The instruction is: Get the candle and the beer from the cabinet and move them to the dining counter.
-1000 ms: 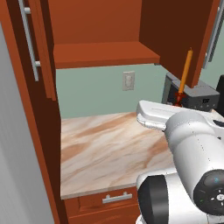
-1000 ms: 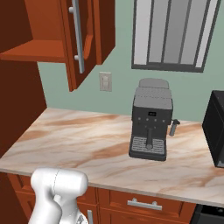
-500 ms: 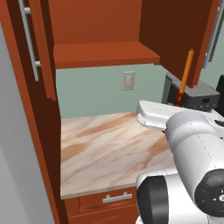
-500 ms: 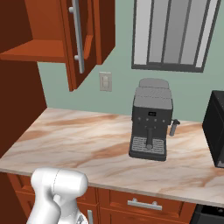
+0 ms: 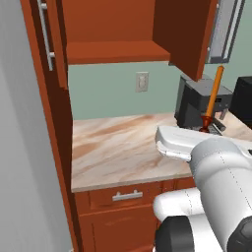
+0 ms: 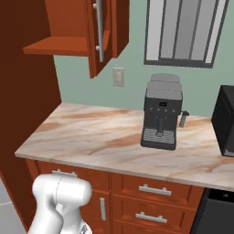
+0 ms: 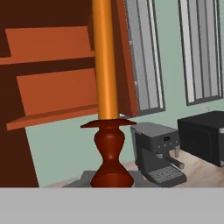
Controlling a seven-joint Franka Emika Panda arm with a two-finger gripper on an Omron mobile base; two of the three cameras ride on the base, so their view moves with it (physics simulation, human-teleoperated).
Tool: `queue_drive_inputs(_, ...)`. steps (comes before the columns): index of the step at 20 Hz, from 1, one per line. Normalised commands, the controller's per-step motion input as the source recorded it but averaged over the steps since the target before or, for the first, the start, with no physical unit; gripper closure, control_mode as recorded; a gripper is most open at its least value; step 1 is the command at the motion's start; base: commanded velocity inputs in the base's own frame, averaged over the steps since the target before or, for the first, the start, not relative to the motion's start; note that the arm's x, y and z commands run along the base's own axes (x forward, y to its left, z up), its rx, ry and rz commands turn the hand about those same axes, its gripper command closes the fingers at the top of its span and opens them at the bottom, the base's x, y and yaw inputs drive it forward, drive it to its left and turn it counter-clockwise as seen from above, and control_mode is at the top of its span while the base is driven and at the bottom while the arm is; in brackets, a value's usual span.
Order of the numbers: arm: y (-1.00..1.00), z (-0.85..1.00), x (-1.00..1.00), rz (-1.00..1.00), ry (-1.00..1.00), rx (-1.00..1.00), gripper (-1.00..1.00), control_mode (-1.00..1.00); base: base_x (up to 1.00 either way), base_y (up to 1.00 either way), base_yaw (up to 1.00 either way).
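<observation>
The cabinet (image 5: 113, 34) hung with its doors swung wide over the marbled worktop (image 5: 118, 147), its lower shelf bare in the left base view. The right base view took in the same cabinet (image 6: 68, 27) from the other side, along with a window (image 6: 183, 29) and the lower drawers (image 6: 155, 189), which the left base view partly hid behind the white arm (image 5: 211, 197). A grey coffee machine (image 6: 161, 112) stood on the worktop near the wall, with a wall outlet (image 6: 119, 77) to its left and a black appliance (image 6: 226, 121) at the right edge. In the left base view the candle (image 5: 212, 98) rose upright past the arm's far end, in front of the coffee machine (image 5: 199, 103). The hand view showed the candle (image 7: 105, 87) at close range: orange stick above a turned red-brown base, standing straight at the bottom centre where the gripper sat. The gripper was closed narrow, with the candle's base held at it. Behind the candle in that view lay the cabinet shelves (image 7: 52, 92) and the coffee machine (image 7: 159, 151).
</observation>
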Motion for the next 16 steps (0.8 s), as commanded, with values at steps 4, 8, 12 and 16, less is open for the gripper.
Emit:
queue_drive_inputs(4, 0.00, 0.00, 0.00, 0.00, 0.00, 0.00, 1.00, 1.00, -0.73, 0.40, 0.22)
queue_drive_inputs(8, 0.00, 0.00, 0.00, 0.00, 0.00, 0.00, 1.00, 1.00, -0.71, 0.45, 0.26)
queue_drive_inputs(12, 0.00, 0.00, 0.00, 0.00, 0.00, 0.00, 1.00, 1.00, -0.72, 0.41, 0.33)
queue_drive_inputs(16, 0.00, 0.00, 0.00, 0.00, 0.00, 0.00, 1.00, 1.00, -0.44, 0.45, 0.40)
